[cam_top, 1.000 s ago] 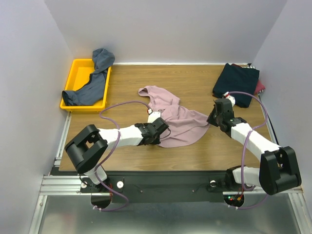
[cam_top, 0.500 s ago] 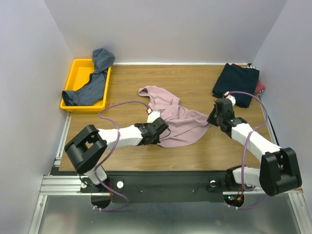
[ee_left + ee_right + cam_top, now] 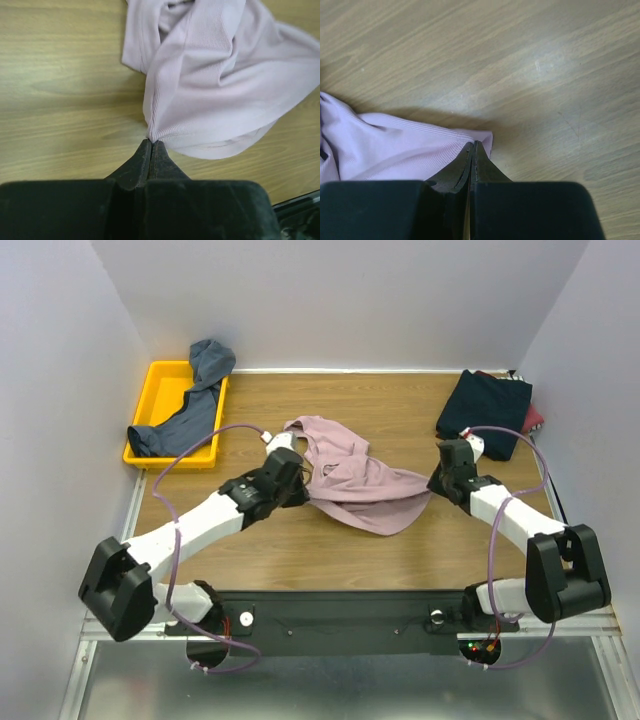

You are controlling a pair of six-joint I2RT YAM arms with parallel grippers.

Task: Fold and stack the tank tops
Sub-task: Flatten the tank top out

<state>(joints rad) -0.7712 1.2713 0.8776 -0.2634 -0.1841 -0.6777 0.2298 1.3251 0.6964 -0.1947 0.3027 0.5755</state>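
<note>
A dusty pink tank top (image 3: pixel 355 480) lies crumpled in the middle of the wooden table. My left gripper (image 3: pixel 302 490) is shut on its left edge, and the ribbed cloth (image 3: pixel 210 90) bunches out from the fingertips (image 3: pixel 151 142). At the cloth's right corner (image 3: pixel 410 150) my right gripper (image 3: pixel 435 483) is shut, pinching the hem between its tips (image 3: pixel 473 145). A slate blue-grey tank top (image 3: pixel 190 405) hangs over the yellow tray. A dark navy tank top (image 3: pixel 485 410) lies folded at the back right, with a red one (image 3: pixel 534 418) showing beneath it.
The yellow plastic tray (image 3: pixel 160 390) stands at the back left corner. Grey walls close in the table on three sides. Bare wood (image 3: pixel 300 550) lies between the pink cloth and the near edge, where the black arm mount (image 3: pixel 330 620) runs.
My left gripper closed on the pink tank top's left edge and lifted it off the table. The right gripper kept its hold almost in place.
</note>
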